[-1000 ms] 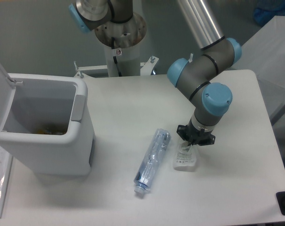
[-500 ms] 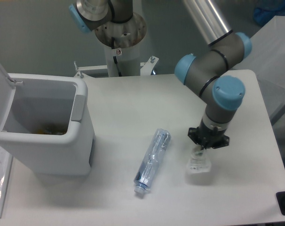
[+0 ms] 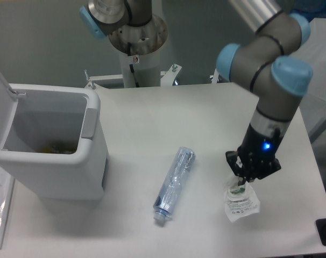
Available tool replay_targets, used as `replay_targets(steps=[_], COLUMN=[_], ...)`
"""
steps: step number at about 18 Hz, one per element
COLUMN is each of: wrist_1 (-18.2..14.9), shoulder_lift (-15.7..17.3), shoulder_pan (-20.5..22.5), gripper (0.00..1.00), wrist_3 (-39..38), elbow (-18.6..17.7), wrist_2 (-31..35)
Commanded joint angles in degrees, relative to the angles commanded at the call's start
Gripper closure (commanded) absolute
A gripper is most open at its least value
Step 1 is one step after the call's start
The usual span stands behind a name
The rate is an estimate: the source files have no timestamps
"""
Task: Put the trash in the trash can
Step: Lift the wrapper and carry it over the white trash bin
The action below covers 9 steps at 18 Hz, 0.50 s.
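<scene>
1. Fixed camera view, tool state: the tool (image 3: pixel 240 186) is seen closed narrowly on the top edge of the plastic pouch (image 3: pixel 241 203), which hangs tilted beneath it at the right of the tabletop (image 3: pixel 152 118). The pouch's lower edge hangs clear of the tabletop.

2. Position of the task's things: the crushed bottle (image 3: pixel 174 185) lies flat near the middle of the tabletop, its blue cap towards the front edge, well apart from the tool. The trash can (image 3: pixel 50 145) stands at the left with its flip lid (image 3: pixel 0 113) swung open; some dark and yellowish contents are dimly seen at its bottom.

3. Risk, slipping: only a thin edge of the pouch appears to be pinched, so it is judged that the pouch could be shed during a fast swing.

4. Risk, collision: the carry to the trash can is judged to pass above the bottle; if the pouch were carried low, the bottle could be knocked and rolled off.

5. Risk, missed drop: if the pouch were released short of the opening, it could be caught on the rim or the latch.

6. Count: one pouch, one bottle, one trash can, one arm with one tool are counted.
</scene>
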Motion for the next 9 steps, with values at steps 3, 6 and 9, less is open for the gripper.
replay_targets(steps=[3, 6, 9], wrist_1=[-0.09, -0.26, -0.53], shoulder_lift=[4.22, 8.26, 12.39], shoulder_pan=[-2.28, -5.79, -8.17], gripper=[1.00, 1.00, 0.99], wrist_3=[-1.93, -2.37, -3.69], elbow=[-1.49, -2.99, -5.00], wrist_2=[-2.20, -2.38, -2.38])
